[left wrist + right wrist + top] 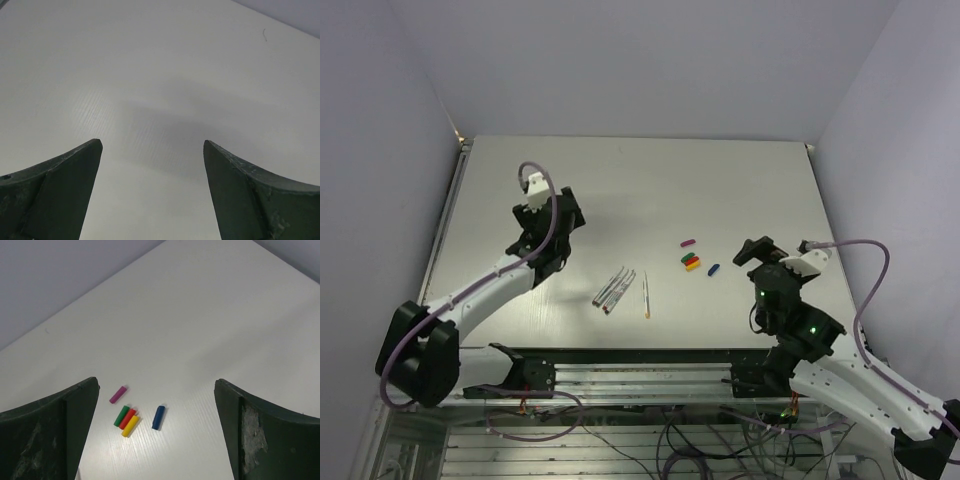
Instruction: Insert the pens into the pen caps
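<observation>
1. Top external view: the pens (615, 288) lie loose on the desk (650, 180) near its front edge. Most are bunched side by side, with a single pen (646, 295) just beside them at 3 o'clock.
2. The pen caps (692, 260) lie at 2 o'clock from the pens, apart from them, none on a pen.
3. The magenta cap (118, 394) lies alone. The green cap (121, 415), red cap (127, 418) and yellow cap (130, 426) touch side by side, and the blue cap (158, 417) lies at their 3 o'clock in the right wrist view.
4. The left fingers (60, 190) sit at 10 o'clock from the pens, well apart from them. They are released, spread wide over bare desk.
5. The right fingers (50, 430) sit at 3 o'clock from the caps. They are released and spread wide, with all five caps seen between the tips, nearer the left tip.
</observation>
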### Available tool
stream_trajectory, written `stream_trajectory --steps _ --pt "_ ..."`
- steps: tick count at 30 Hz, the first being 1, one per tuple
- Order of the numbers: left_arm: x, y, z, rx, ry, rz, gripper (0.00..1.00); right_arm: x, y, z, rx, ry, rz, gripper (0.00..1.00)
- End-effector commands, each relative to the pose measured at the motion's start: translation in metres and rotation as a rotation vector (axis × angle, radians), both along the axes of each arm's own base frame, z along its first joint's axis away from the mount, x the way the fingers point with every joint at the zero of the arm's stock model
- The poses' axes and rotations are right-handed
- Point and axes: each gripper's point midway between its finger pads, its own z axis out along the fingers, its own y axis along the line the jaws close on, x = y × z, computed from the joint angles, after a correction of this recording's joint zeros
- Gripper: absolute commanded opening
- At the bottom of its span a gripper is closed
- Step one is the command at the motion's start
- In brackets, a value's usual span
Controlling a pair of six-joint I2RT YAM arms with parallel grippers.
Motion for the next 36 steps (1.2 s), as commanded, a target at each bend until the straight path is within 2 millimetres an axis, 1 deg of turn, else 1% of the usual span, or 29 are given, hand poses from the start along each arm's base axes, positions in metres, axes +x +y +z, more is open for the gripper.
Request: stream_trajectory --steps 1,3,5,7,8,9,11,14,18,20,23,24,25,27,29,31,32,35,36 --pt "0.007 -0.002 0.004 0.055 0.136 0.021 0.93 -0.002 -0.008 0.009 0.033 -0.069 -0.024 1.0" --pt "0.01 0.001 -0.004 0.111 0.186 0.037 0.93 -0.002 -0.01 0.008 0.019 -0.072 -0.028 1.0" --pt "0.008 0.001 -0.014 0.122 0.207 0.041 0.93 -0.001 -0.008 0.007 -0.001 -0.07 -0.02 1.0" --pt "0.007 -0.007 -0.021 0.093 0.203 -0.011 0.93 0.002 -0.006 0.007 -0.022 -0.069 -0.015 1.0" --pt "0.009 -0.014 -0.018 0.081 0.181 -0.057 0.93 0.003 -0.005 0.006 -0.031 -0.066 -0.019 0.96" --pt "0.009 -0.015 -0.018 0.081 0.162 -0.077 0.93 0.005 -0.005 0.006 -0.039 -0.063 -0.025 0.9" --pt "0.01 -0.017 -0.011 0.089 0.14 -0.103 0.93 0.008 -0.004 0.003 -0.055 -0.042 -0.048 0.85" --pt "0.012 -0.029 -0.009 0.111 0.162 -0.186 0.93 0.012 -0.002 0.001 -0.061 -0.01 -0.083 0.83" --pt "0.018 -0.056 -0.01 0.088 0.208 -0.289 0.93 0.018 0.002 0.0 -0.101 0.031 -0.105 0.79" --pt "0.018 -0.069 -0.009 0.089 0.219 -0.342 0.93 0.021 0.005 -0.001 -0.122 0.047 -0.108 0.75" --pt "0.01 -0.084 0.003 0.089 0.149 -0.419 0.93 0.021 0.004 -0.003 -0.128 0.065 -0.122 0.72" --pt "0.01 -0.087 0.013 0.064 0.087 -0.429 0.93 0.02 0.004 -0.005 -0.122 0.065 -0.124 0.72" --pt "0.008 -0.088 0.018 0.05 0.051 -0.442 0.93 0.019 0.003 -0.006 -0.113 0.059 -0.123 0.71" --pt "0.004 -0.088 0.02 0.044 0.036 -0.458 0.93 0.02 0.003 -0.006 -0.105 0.042 -0.105 0.69" --pt "0.002 -0.086 0.018 0.055 0.06 -0.457 0.93 0.022 -0.001 -0.006 -0.089 0.025 -0.094 0.67" --pt "0.0 -0.088 0.017 0.06 0.073 -0.47 0.93 0.028 -0.009 -0.007 -0.069 0.023 -0.093 0.66" --pt "-0.001 -0.089 0.016 0.058 0.072 -0.48 0.93 0.032 -0.016 -0.008 -0.058 0.031 -0.102 0.66" --pt "-0.004 -0.092 0.012 0.057 0.072 -0.514 0.93 0.049 -0.028 -0.015 -0.012 0.081 -0.071 0.66" --pt "-0.005 -0.093 0.011 0.058 0.075 -0.523 0.93 0.056 -0.031 -0.021 -0.002 0.105 -0.064 0.66"
